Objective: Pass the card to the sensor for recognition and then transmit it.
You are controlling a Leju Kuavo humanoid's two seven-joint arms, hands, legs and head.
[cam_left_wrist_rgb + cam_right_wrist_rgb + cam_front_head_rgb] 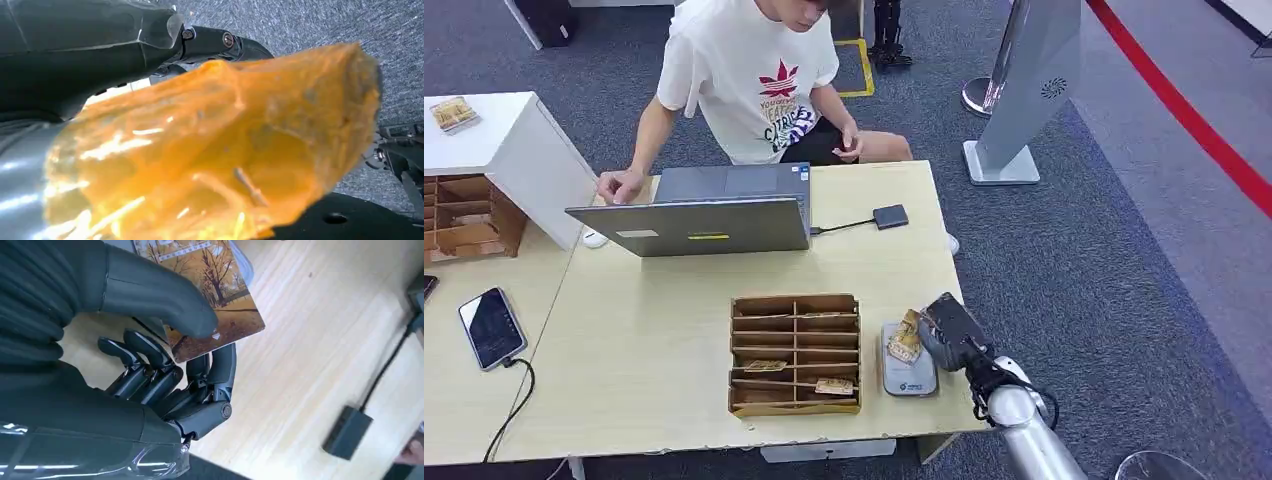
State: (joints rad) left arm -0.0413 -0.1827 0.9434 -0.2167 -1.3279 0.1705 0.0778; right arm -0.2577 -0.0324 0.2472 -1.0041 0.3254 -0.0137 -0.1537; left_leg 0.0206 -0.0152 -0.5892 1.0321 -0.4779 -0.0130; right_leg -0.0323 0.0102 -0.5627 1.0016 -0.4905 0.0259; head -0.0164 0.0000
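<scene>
office-like demo space: laptop desk [674, 330], carpet [1104, 250], kiosk [1024, 90].

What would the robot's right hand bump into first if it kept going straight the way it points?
Probably the flat grey sensor pad on the wooden table. The right hand holds the orange tree-picture card right above it, though the gap between them is hard to judge.

Even bright indoor light, soft shadows, glare on a blurred orange wrap [215, 150], head view sharp
</scene>
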